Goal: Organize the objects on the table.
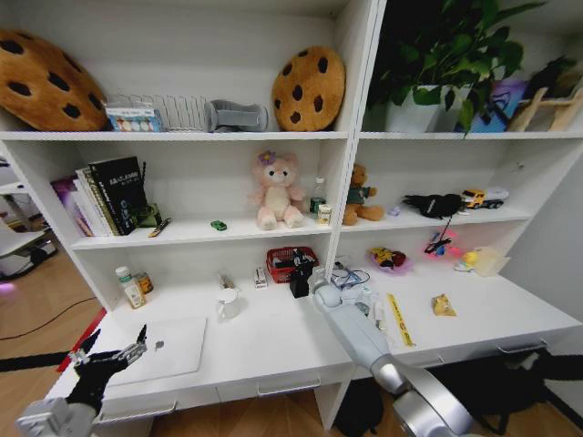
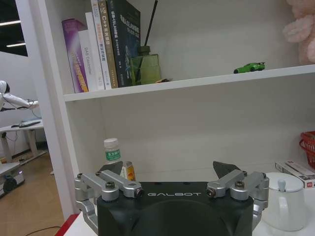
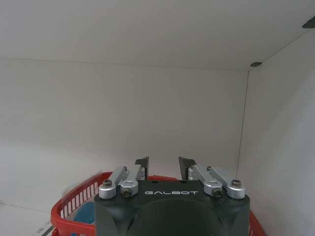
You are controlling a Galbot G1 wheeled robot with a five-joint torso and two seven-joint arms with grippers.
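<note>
Judging by the clutter lying about the table (image 1: 510, 314), the tidying is only partly along: the right gripper (image 1: 301, 278) is hovering over the red basket (image 1: 284, 256) at the back of the desk with its fingers slightly parted around nothing I can make out, while the left gripper (image 1: 109, 357) is waiting, spread wide and empty, near the front left corner. The silver laptop (image 1: 173, 348) is lying closed and flat beside it, its long axis running along the front edge, and the tiny green toy car (image 2: 249, 67) is sitting up on the shelf, lengthwise along it
</note>
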